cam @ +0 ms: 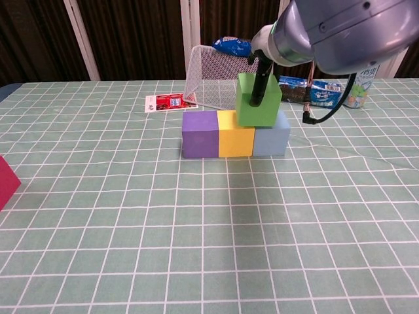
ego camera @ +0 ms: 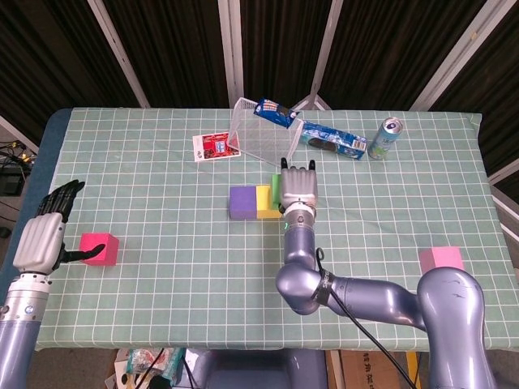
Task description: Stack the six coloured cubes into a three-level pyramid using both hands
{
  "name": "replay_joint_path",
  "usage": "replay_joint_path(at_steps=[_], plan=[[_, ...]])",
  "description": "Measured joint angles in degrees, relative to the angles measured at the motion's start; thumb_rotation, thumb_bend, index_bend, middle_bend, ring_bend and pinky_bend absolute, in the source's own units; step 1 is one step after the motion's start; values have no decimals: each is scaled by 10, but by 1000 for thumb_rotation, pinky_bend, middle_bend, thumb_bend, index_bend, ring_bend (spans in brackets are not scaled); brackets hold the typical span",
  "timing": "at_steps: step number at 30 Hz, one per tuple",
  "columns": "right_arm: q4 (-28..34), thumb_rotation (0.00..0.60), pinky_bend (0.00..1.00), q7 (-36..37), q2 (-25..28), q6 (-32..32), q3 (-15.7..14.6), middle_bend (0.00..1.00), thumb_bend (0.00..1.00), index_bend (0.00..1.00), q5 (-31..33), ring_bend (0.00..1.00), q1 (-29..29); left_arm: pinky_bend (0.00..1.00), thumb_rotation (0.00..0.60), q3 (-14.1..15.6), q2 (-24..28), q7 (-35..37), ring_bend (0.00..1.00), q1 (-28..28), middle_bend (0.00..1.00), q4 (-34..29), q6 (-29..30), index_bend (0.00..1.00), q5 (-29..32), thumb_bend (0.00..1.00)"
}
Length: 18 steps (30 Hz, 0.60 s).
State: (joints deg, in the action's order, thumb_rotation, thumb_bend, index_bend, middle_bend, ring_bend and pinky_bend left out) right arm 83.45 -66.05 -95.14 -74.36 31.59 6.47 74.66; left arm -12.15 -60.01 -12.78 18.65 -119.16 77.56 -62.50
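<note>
Base row: a purple cube (cam: 199, 134), a yellow cube (cam: 235, 133) and a pale blue cube (cam: 273, 135) stood touching in a line on the green checked table (cam: 131, 216).
Green cube (cam: 258, 99): it sat over the seam between the yellow and pale blue cubes, slightly tilted; whether it rested fully on them could not be told.
Right hand (ego camera: 298, 185): it gripped the green cube from above, a dark finger running down the cube's front face.
Left hand (ego camera: 49, 231): it was at the table's left edge with fingers spread, the thumb reaching toward the magenta cube (ego camera: 99, 249); contact was hard to judge.
Pink cube (ego camera: 441, 262): it lay alone near the right edge, well apart from the row.
Behind the row: a mesh basket (cam: 213, 75) on its side, a small red card (cam: 169, 102), a snack packet (ego camera: 331, 139) and a drink can (ego camera: 384, 138).
</note>
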Motion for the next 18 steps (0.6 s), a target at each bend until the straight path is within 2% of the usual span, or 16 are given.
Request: replay_joint_path(at_steps=[18], plan=[[-30,600,0,-12,-20,10,6,448,323,42,-2,283,4,33,600,-1,1,5,0,1,21,4,2,0,4,143]])
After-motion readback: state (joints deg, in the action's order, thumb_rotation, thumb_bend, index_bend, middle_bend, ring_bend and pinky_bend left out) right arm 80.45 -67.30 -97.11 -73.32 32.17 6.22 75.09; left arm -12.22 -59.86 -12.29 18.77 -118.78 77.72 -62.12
